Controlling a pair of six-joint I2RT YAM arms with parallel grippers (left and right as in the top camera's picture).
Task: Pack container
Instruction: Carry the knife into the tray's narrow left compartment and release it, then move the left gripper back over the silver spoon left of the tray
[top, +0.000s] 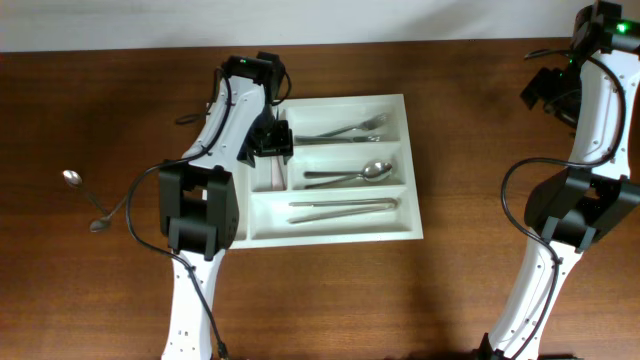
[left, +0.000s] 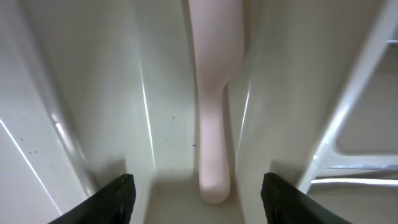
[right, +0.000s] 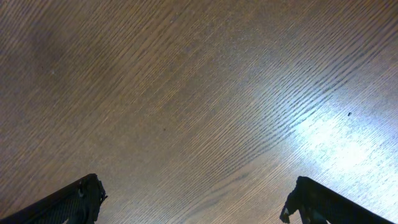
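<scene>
Inside container (top: 340, 238), seemingly a pinkish handle (left: 211, 124)

pink handle (left: 211, 124) in narrow container (left: 81, 93) slot, jaws apart

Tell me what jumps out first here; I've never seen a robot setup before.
The big white tray in the middle of the dark wooden table stands out, with forks and a spoon laid in its long compartments. The left gripper hangs open over a narrow compartment where a pale pink handle lies. Far left, loose spoons lie on the wood.
</scene>
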